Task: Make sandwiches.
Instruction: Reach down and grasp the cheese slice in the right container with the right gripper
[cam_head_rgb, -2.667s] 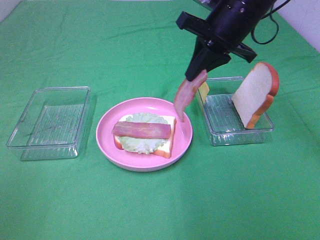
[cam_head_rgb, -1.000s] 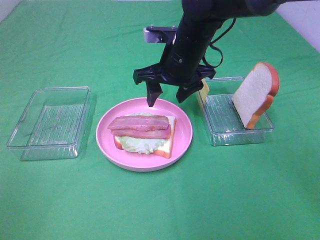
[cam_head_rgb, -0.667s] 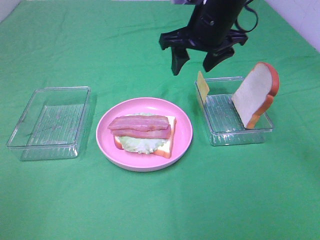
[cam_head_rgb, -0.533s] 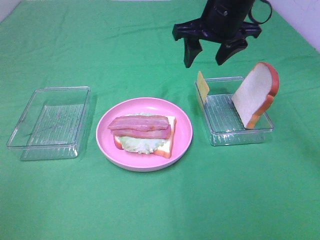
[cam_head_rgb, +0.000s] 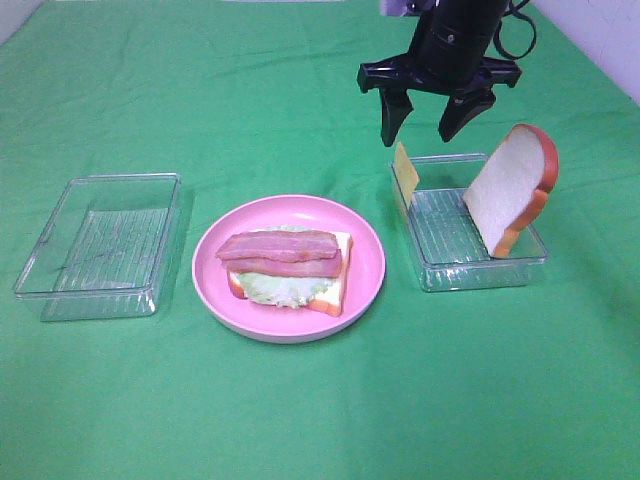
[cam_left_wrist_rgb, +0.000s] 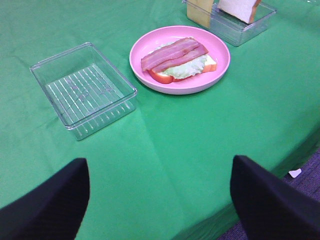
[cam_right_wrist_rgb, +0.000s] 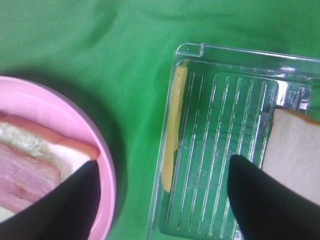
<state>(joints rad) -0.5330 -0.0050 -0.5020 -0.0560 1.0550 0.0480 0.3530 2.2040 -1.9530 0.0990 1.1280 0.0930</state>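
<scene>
The green surface (cam_head_rgb: 300, 420) was the biggest thing I saw, and a pink plate (cam_head_rgb: 365, 262) sat near its middle. A clear tray (cam_head_rgb: 100, 245) with nothing in it lay to the left of the plate, a little way off. A second clear tray (cam_head_rgb: 470, 225) lay just to the right of the plate, not touching it.

The right tool (cam_head_rgb: 418, 135) hung in the air, behind the plate and off to its right, over the end of that tray closest to the plate. Its two black fingers were spread wide and held nothing. The left tool (cam_left_wrist_rgb: 159, 165) was well apart from the plate, out near the edge of the surface. It was spread wide too, with nothing between its fingers.

The sandwich (cam_head_rgb: 285, 268) lay on the plate with no top on it. It had a bottom bread, then pale lettuce (cam_head_rgb: 270, 290), then two bacon strips (cam_head_rgb: 280, 250) side by side. A bread slice (cam_head_rgb: 510, 190) leaned up in the tray to the right of the plate, at the end far from the plate. A thin yellow cheese slice (cam_head_rgb: 404, 172) stood on its edge against the tray wall closest to the plate.
</scene>
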